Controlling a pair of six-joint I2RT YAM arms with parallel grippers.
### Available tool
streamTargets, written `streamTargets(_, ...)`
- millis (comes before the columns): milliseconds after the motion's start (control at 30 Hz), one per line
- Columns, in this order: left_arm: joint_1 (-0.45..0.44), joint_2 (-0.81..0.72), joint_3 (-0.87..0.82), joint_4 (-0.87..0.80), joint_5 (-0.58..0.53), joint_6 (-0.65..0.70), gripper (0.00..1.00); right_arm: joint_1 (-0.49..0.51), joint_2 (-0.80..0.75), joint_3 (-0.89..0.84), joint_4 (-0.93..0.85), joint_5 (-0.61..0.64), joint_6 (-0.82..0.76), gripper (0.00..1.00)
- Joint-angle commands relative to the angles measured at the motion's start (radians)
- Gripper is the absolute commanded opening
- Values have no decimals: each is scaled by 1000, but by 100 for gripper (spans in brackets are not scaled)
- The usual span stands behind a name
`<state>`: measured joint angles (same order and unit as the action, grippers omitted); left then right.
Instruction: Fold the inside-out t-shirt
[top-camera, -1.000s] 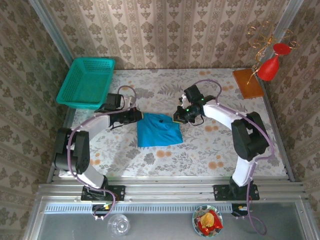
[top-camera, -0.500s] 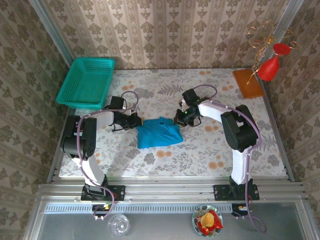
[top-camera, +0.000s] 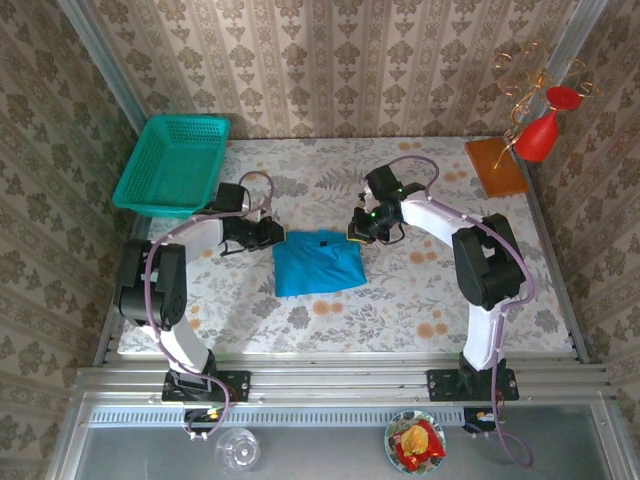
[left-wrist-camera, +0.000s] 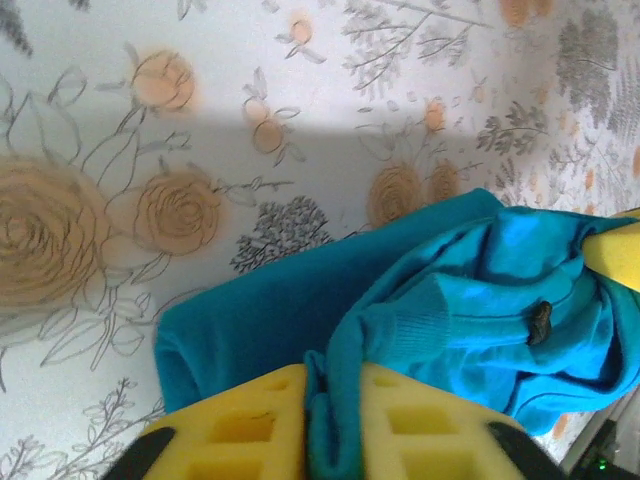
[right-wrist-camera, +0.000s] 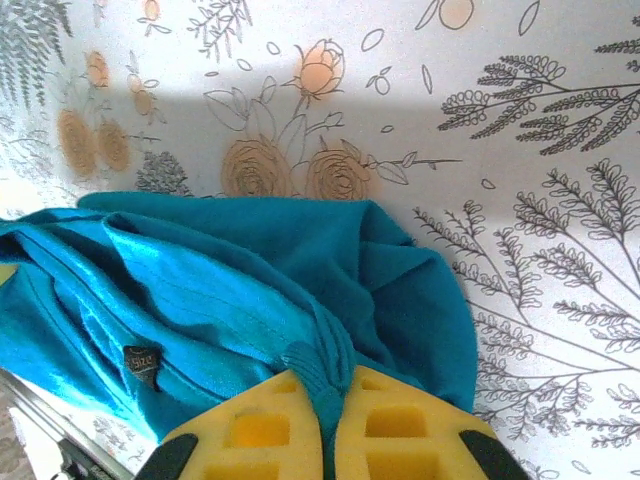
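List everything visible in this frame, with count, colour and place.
inside-out t-shirt: one, blue-teal, bunched at table centre
mesh basket: one, teal, far-left corner
board: one, orange-brown, far-right corner
red vessel: one, red, beside the board
table: one, pale floral cover
glass bowl: one, clear, near ledge, left
plate: one, red-yellow contents, near ledge, right
left gripper: one, yellow pads, pinching the shirt's left edge
right gripper: one, yellow pads, pinching the shirt's right edge

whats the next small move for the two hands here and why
Probably open both hands and lift them clear. The t-shirt lies as a compact folded bundle on the table. The left hand and right hand each pinch cloth at one of its far corners, so letting go looks due.
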<state>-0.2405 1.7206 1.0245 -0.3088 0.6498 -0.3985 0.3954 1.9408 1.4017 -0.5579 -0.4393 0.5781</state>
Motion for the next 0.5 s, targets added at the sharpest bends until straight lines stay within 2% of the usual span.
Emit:
streamTargets(0,1,-6,19,-89,-26,22,28,-6,29,27,-98,52,-14,22)
streamTargets(33,2,-28,19,-101,-46,25,31,-6,19,33,-115,65,-14,30)
streamTargets(67,2,-53,22,-114,-59,30,34,-5,3,36,-129,78,-17,33)
streamTargets(233,-10,-177,43,-206,-109,46,40,2,-108,40,-197,141,-34,42)
streamTargets(367,-72,-242,13,-241,-134,19,41,26,-189,31,-251,177,-35,45)
streamTargets(467,-129,-250,-20,-238,-153,-12,38,55,-225,8,-233,114,-26,45)
